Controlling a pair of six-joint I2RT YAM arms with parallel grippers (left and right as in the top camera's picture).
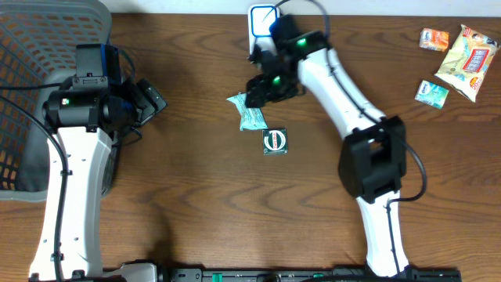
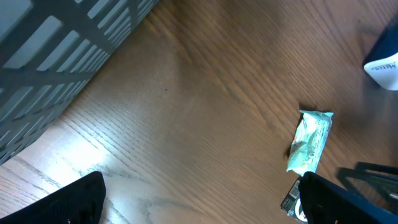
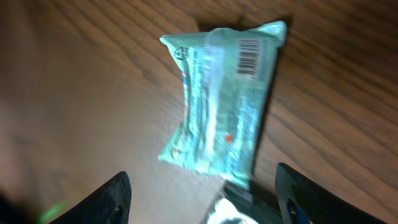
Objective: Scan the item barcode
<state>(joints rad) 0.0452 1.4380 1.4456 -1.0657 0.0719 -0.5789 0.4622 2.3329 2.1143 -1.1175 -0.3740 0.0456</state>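
Green packet (image 3: 217,106), barcode (image 3: 249,56) readable only from right wrist, left hand (image 2: 202,199) and right hand (image 3: 205,196) apart

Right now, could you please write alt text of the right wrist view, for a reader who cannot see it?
A pale green plastic snack packet lies with its barcode facing up on the brown wooden table. The right gripper hangs over it, its two dark fingers apart at the lower edge, one on either side of the packet.

A grey mesh basket (image 1: 31,55) sits at the far left of the wooden table (image 1: 196,204). At the far right lie a yellow snack bag (image 1: 468,53), an orange packet (image 1: 434,38) and a teal packet (image 1: 431,93). A dark square packet (image 1: 275,140) lies mid-table.
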